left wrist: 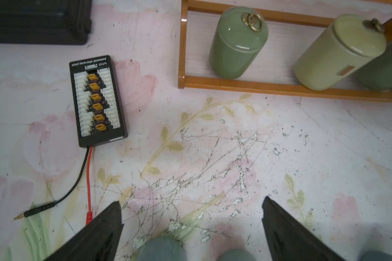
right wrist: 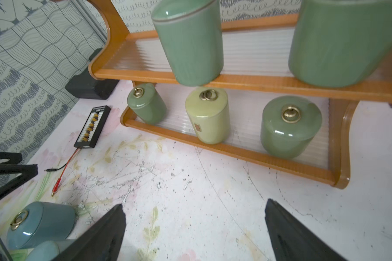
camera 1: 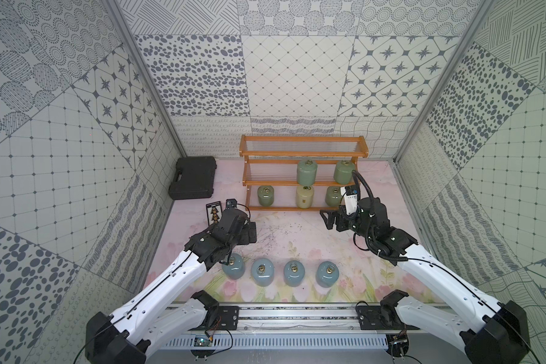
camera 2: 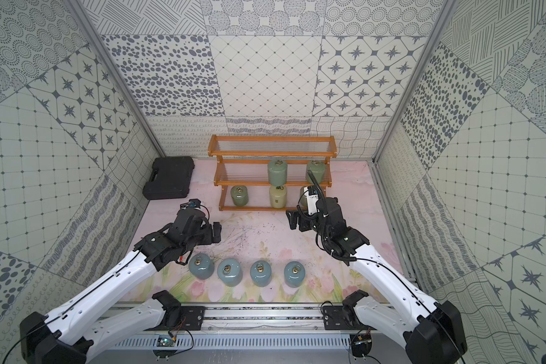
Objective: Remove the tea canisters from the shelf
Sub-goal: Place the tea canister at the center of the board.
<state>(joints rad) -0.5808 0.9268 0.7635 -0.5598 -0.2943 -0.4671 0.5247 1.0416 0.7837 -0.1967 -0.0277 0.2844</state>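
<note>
**Five canisters on the shelf, four on the table, both pincers open**

Shelf (camera 1: 271, 182): orange-brown wooden frame with three stepped tiers of clear rod slats. It stands at the far side of the table (camera 1: 297, 233), close to the back wall. I count five canisters on it.
- Middle tier: two sage green canisters (camera 1: 307, 172), at the centre and the right.
- Bottom tier: a sage green one at the left, the cream canister (camera 1: 304, 197) in the middle, and another sage green at the right. That last one is partly hidden in both top views by the right arm's camera.

All five stand upright and none touch.

Off the shelf: four light blue canisters (camera 1: 262, 271) stand upright in a row on the table near its front edge, just apart from each other.

Every canister has its lid on, so I cannot see any contents. They are glossy glazed cylinders with domed lids, each lid carrying a brass ring pull. In the right wrist view the cream one shows a small brown label on its side.

Left pincer (left wrist: 191, 200): jaws spread wide with nothing between them. It hovers over the table just behind the left end of the blue row.

Right pincer (right wrist: 194, 203): jaws also wide, holding nothing. It hangs near the front of the bottom tier, apart from it.

Black case (camera 1: 193, 182): closed, lying left of the shelf. A connector board (left wrist: 97, 101) lies just in front of it.
</note>
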